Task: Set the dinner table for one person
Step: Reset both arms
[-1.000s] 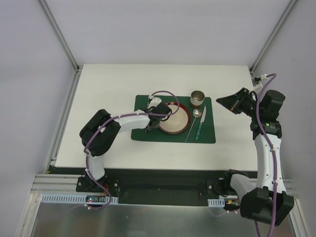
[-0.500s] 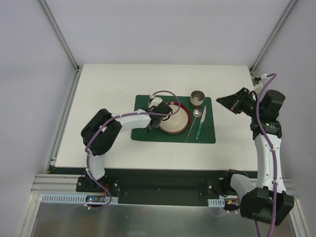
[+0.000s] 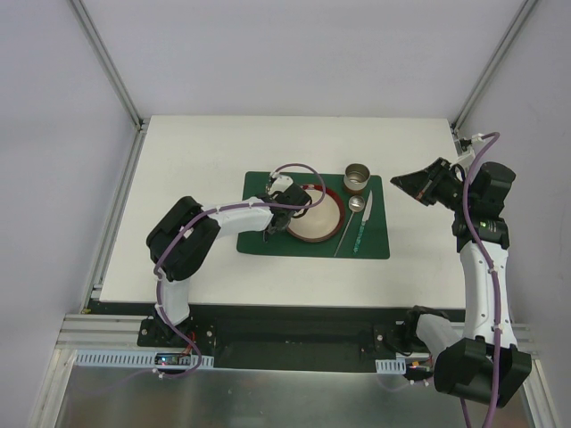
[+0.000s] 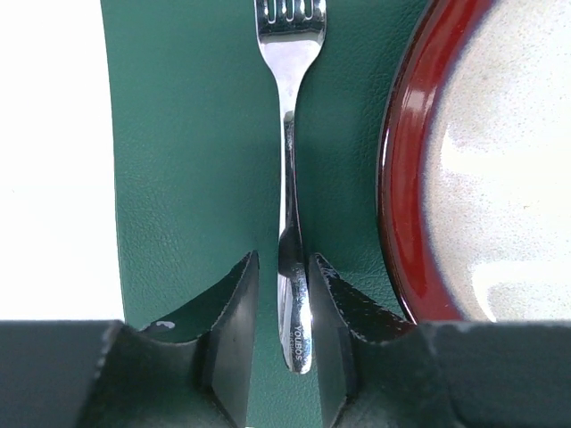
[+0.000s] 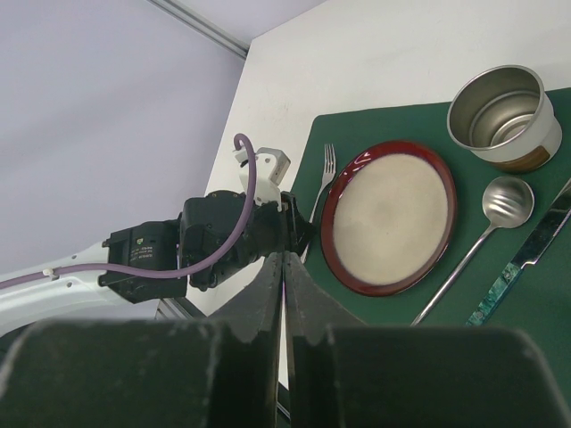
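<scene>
A steel fork (image 4: 287, 134) lies flat on the dark green placemat (image 4: 178, 178), just left of the red-rimmed plate (image 4: 401, 178), tines pointing away from me. My left gripper (image 4: 283, 257) is down at the handle end and open. The handle lies between its fingers, with a sliver of mat showing at the left finger. In the top view the left gripper (image 3: 266, 236) points down at the mat's left part on the dinner table (image 3: 196, 160). My right gripper (image 3: 397, 181) hangs shut and empty above the table, right of the mat. Its tips (image 5: 284, 254) are pressed together.
On the placemat (image 3: 375, 241) lies the plate (image 3: 314, 214), with a metal cup (image 3: 358, 177) at its far right. A spoon (image 3: 354, 212) and a green-handled knife (image 3: 361, 223) lie right of the plate. Metal rails edge the table.
The left gripper's jaws have parted a little around the fork handle, and the left gripper has stayed in place. The right arm has stayed still.
</scene>
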You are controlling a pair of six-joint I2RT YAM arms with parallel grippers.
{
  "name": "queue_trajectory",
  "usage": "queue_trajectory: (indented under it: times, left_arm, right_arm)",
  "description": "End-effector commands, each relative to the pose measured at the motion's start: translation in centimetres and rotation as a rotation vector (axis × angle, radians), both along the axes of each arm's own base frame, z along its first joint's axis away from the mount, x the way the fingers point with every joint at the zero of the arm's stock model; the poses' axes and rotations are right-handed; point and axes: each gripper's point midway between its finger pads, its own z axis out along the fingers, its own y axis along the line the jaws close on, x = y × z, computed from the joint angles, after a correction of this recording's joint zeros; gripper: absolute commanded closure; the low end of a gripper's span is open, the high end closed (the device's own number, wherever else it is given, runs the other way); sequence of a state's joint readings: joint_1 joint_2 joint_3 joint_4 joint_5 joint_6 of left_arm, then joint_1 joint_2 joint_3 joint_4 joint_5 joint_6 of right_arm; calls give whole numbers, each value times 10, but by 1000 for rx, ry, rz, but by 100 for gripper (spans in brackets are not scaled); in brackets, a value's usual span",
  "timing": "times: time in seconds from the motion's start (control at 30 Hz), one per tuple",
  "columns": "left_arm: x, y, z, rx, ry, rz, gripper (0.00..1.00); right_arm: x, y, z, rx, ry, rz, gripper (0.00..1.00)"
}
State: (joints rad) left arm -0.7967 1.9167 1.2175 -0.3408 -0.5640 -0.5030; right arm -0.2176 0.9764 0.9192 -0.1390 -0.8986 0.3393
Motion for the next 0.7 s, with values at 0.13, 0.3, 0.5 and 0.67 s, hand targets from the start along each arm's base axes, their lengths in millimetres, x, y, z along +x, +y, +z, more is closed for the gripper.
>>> queue_trajectory:
  times: [0.13, 0.3, 0.5, 0.67]
  left_arm:
    - [6, 4, 8, -12, -23, 21, 66]
    - [7, 16, 59, 12, -85, 31, 66]
    - [-1, 46, 198, -109, -359, 55, 63]
    - [-21, 74, 285, -247, -571, 54, 62]
  right_arm:
    - [3, -1, 7, -5, -45, 7, 88]
    - [4, -2, 5, -5, -37, 1, 73]
    - [6, -4, 2, -16, -31, -19, 64]
    - [0, -6, 19, -65, -72, -69, 59]
